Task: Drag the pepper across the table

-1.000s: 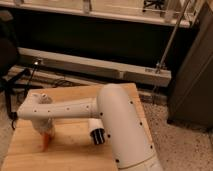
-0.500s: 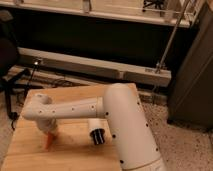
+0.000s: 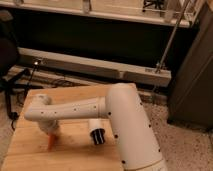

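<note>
**Pepper pinched near the worktop's left side, bare planks around it**

Nearest the camera, the wide white arm (image 3: 127, 130) covers the worktop's (image 3: 30, 156) near right part and hides its right edge. At 6 o'clock from the pepper (image 3: 51, 142), bare wood runs to the bottom of the view. At 9 o'clock, a narrower strip of wood lies before the left edge.

The hand (image 3: 50, 131) points down from the end of the arm over the worktop's left half. It is closed on the pepper's upper end. The orange chili slants down from the hand to the wood.

At 3 o'clock from the pepper, across a gap of bare wood, lies a white-and-black cylinder (image 3: 96, 135), partly under the arm.

At 12 o'clock, beyond the arm, more bare planks reach the far edge. Past that edge are speckled floor (image 3: 187, 142) and a long pale ledge (image 3: 95, 67).
</note>
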`<state>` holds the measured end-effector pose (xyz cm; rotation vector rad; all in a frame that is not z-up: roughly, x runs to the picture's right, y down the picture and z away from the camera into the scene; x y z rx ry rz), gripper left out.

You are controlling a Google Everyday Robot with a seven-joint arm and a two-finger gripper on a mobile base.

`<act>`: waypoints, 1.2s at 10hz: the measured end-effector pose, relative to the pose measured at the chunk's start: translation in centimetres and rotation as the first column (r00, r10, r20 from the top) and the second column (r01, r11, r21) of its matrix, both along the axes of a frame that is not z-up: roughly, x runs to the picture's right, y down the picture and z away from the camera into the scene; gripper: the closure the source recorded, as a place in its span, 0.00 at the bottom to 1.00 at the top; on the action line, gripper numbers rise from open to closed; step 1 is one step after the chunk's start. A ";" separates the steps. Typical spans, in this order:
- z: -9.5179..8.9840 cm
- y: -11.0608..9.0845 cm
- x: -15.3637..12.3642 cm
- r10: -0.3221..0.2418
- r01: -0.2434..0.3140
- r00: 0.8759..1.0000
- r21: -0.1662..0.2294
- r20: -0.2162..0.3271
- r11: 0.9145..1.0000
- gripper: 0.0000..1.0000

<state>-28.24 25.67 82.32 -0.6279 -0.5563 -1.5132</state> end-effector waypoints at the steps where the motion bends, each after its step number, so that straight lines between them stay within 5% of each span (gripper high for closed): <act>1: -0.1 0.1 0.4 -0.003 0.003 1.000 -0.001 -0.006 1.000 0.81; 5: -0.3 -0.1 3.0 -0.038 0.040 0.997 0.033 -0.072 0.999 0.81; 8: -0.6 -1.3 5.3 -0.073 0.094 0.981 0.111 -0.179 0.989 0.81; 12: -1.6 -0.6 4.7 -0.087 0.123 0.967 0.141 -0.241 0.982 0.81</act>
